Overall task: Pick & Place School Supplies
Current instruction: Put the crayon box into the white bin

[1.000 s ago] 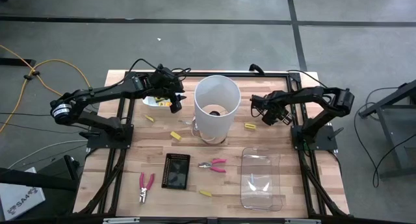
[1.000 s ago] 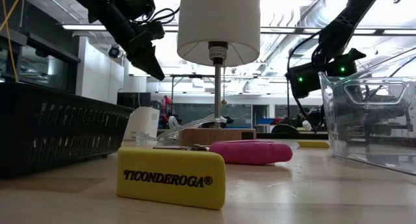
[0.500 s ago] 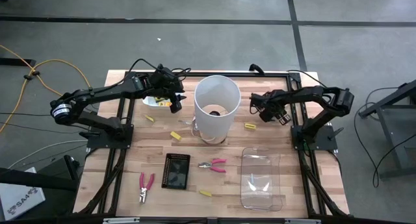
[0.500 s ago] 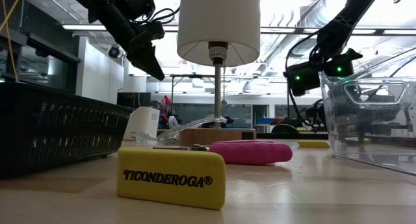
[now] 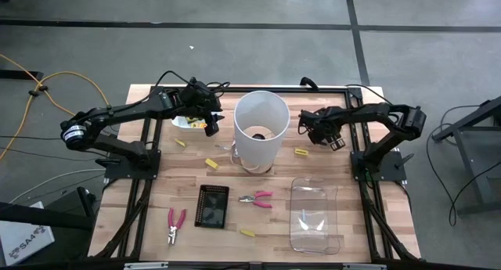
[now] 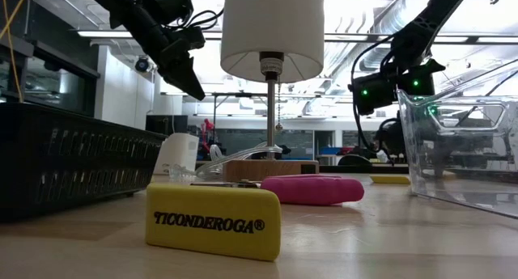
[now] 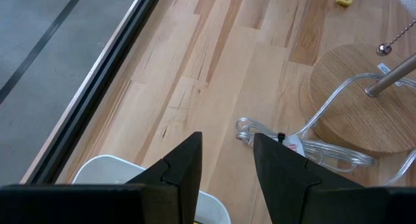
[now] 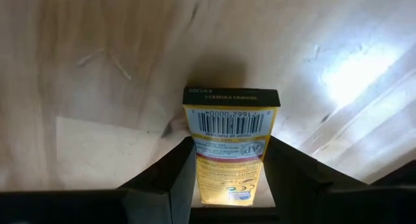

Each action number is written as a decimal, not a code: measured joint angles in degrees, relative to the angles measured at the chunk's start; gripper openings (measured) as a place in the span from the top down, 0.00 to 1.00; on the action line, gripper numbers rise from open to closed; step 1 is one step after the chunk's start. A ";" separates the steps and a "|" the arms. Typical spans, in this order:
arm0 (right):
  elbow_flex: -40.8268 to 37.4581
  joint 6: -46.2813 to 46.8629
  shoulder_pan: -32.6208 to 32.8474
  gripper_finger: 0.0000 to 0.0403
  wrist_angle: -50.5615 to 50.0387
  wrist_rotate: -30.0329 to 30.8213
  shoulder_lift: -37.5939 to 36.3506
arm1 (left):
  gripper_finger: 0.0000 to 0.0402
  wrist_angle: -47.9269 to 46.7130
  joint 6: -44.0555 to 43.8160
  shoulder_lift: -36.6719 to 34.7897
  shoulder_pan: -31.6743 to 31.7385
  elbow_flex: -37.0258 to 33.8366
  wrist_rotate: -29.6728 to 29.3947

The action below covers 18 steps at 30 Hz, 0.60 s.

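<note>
My right gripper (image 5: 313, 135) (image 8: 231, 146) hangs right of the white lamp (image 5: 261, 129), shut on a yellow crayon box (image 8: 231, 120) above the wood. My left gripper (image 5: 210, 123) (image 7: 226, 149) is open, raised over the white dish (image 5: 182, 121) (image 7: 107, 175) at the far left. Yellow erasers lie flat on the table (image 5: 301, 152) (image 5: 211, 163) (image 5: 180, 142) (image 5: 247, 232); the nearest fills the low view (image 6: 212, 220). Two pink-handled pliers lie on their sides (image 5: 257, 198) (image 5: 175, 225). My right gripper pinches the crayon box between its two fingers, which sit on the box's two long side edges (image 8: 207, 160) near the end closest to the wrist. The box runs along the fingers, with its barcode end sticking out ahead. It is lifted clear and casts a shadow on the wood.
The lamp stands mid-table on a round wooden base (image 7: 364, 100) with a clear cord (image 7: 305, 143) looping from it. A clear plastic bin (image 5: 315, 215) (image 6: 461, 141) sits near right. A black mesh tray (image 5: 212, 205) lies near centre. Black frame rails border the table.
My right gripper, still shut on the crayon box, has drifted toward the table's left, closer to the lamp, and has stayed at about the same height.
</note>
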 joint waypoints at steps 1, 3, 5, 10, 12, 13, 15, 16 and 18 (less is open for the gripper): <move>0.01 0.83 -0.23 0.61 0.00 -0.06 0.00 | 0.67 0.01 0.00 0.00 0.00 0.00 0.00; 0.07 2.30 -0.66 0.61 0.00 -0.23 0.00 | 0.67 0.01 0.00 0.00 -0.02 0.00 0.00; 0.11 3.17 -1.10 0.61 0.00 -0.37 -0.02 | 0.67 0.01 0.00 0.00 0.00 0.00 0.00; 0.11 4.11 -1.44 0.61 0.00 -0.35 -0.04 | 0.67 0.01 0.00 0.00 0.00 0.00 0.00; 0.13 4.13 -1.45 0.61 0.02 -0.34 -0.04 | 0.67 0.01 0.00 0.00 0.00 0.00 0.00; 0.14 4.14 -1.44 0.61 0.02 -0.34 -0.04 | 0.67 0.01 0.00 0.00 0.00 0.00 0.00; 0.34 4.79 -1.47 0.61 -0.03 -0.35 -0.04 | 0.67 0.01 0.00 0.00 -0.01 0.00 0.00; 0.67 5.42 -1.51 0.61 -0.02 -0.41 -0.02 | 0.67 0.01 0.00 0.00 0.00 0.00 0.00; 1.60 6.29 -1.62 0.61 0.40 -0.68 -0.02 | 0.67 0.01 0.00 0.00 0.00 0.00 0.00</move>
